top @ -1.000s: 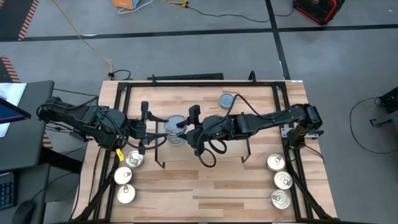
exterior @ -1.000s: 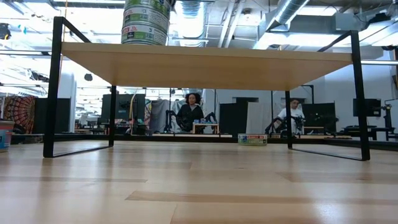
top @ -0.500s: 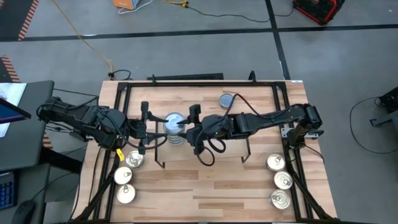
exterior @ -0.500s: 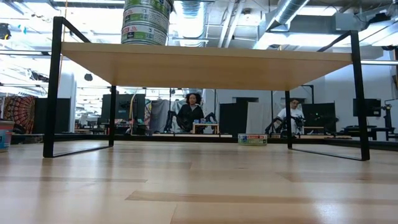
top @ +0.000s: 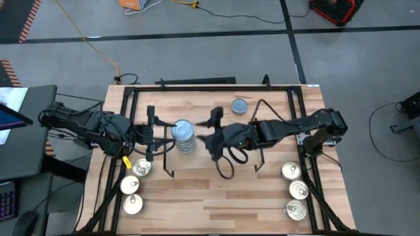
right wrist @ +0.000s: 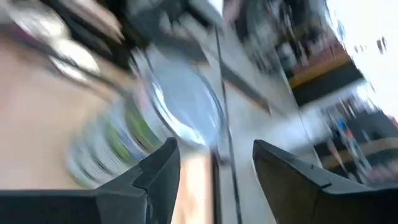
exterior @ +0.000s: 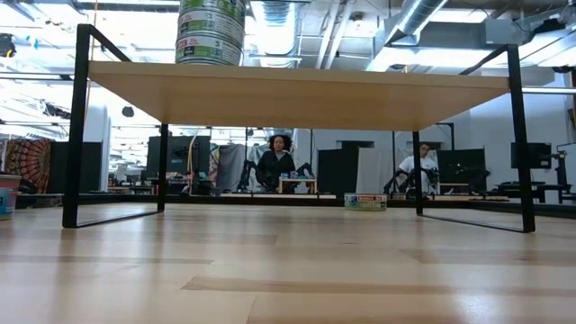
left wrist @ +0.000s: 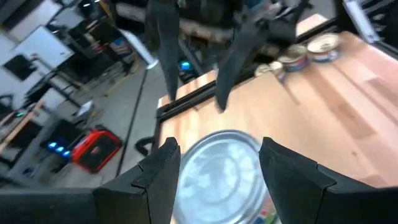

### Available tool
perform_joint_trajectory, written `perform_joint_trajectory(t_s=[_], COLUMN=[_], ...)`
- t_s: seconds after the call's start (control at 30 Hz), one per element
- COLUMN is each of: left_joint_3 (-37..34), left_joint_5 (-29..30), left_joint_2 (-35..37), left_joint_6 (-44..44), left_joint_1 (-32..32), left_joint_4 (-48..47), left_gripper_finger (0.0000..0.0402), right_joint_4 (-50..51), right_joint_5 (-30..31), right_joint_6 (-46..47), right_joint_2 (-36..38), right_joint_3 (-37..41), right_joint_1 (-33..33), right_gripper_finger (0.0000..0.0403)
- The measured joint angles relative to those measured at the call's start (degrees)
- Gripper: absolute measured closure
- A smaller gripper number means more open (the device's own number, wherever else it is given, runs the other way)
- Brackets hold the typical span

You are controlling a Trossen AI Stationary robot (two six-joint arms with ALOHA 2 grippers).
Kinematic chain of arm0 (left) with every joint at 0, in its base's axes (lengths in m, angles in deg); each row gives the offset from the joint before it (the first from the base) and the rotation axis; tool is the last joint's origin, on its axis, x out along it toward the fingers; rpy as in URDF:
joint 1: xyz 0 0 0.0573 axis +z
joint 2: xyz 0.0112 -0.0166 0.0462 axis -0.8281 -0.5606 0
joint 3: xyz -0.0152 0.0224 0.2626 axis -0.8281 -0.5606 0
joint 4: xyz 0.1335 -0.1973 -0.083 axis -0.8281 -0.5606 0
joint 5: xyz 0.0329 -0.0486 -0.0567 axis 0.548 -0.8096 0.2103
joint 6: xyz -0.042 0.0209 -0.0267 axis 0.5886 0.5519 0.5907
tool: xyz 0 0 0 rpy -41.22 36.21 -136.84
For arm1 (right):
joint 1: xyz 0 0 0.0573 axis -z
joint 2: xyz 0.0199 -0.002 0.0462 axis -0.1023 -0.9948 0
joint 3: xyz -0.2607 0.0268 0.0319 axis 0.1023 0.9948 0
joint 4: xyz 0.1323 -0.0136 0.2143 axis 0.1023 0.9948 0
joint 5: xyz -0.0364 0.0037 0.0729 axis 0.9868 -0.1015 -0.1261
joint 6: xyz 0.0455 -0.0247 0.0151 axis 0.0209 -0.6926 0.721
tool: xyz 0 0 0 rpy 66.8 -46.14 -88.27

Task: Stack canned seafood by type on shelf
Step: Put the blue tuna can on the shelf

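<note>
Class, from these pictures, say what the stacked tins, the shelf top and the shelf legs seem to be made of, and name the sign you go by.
Stacked tins: most likely metal; the top lid is dull blue-grey with a soft sheen, and printed label bands wrap the sides.
Shelf top: looks like light wood or a wood-look board, pale, matte and smooth; which one cannot be told.
Shelf legs: probably metal, thin, straight and painted black.

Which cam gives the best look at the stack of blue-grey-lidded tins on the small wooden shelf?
The high view: the stack of blue-grey-lidded tins shows whole from above, with both grippers beside it. The low view catches only its side labels, cut off at the picture's top. The left wrist view shows just the top lid; the right wrist view is smeared.
</note>
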Motion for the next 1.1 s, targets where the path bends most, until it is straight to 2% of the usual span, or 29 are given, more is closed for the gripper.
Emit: perform_joint_trajectory(t_s=[0.1,0.3,0.5,0.57,0.7,0.8,0.9,1.0,1.1], left_joint_3=[0.0,0.0,0.44,0.44,0.44,0.44,0.43,-0.59,-2.58], left_joint_5=[3.23,3.84,5.44,7.16,11.58,11.44,7.75,3.15,-0.92], left_joint_2=[0.26,0.64,1.55,1.6,1.69,2.09,2.66,3.66,4.87], left_joint_6=[0.64,0.54,1.48,2.54,4.75,4.81,5.44,5.1,5.44], left_joint_1=[0.02,-1.42,-5.99,-7.43,-7.81,-5.7,-1.66,4.39,12.08], left_joint_4=[0.06,-0.05,-1.27,-2.48,-2.8,-1.69,-0.59,0.93,1.22], left_gripper_finger=[0.0191,0.0191,0.0191,0.0191,0.0191,0.0191,0.0191,0.0191,0.0191], right_joint_4=[4.65,11.37,21.93,23.77,19.44,14.01,8.54,4.47,4.1], right_joint_5=[2.42,2.78,2.86,3.05,3.13,1.46,-3.16,-8.78,-9.56], right_joint_6=[2.46,11.69,21.43,25.0,28.44,30.28,34.17,38.8,41.28], right_joint_2=[-0.04,-0.53,5.2,8.35,16.77,22.47,26.69,29.06,28.92], right_joint_3=[0.09,0.17,0.87,3.84,14.47,23.58,30.6,35.18,38.03], right_joint_1=[2.64,6.4,6.74,7.6,11.88,17.88,24.94,31.51,36.21], right_gripper_finger=[0.0163,0.0163,0.0163,0.0163,0.0163,0.0163,0.0163,0.0163,0.0163])
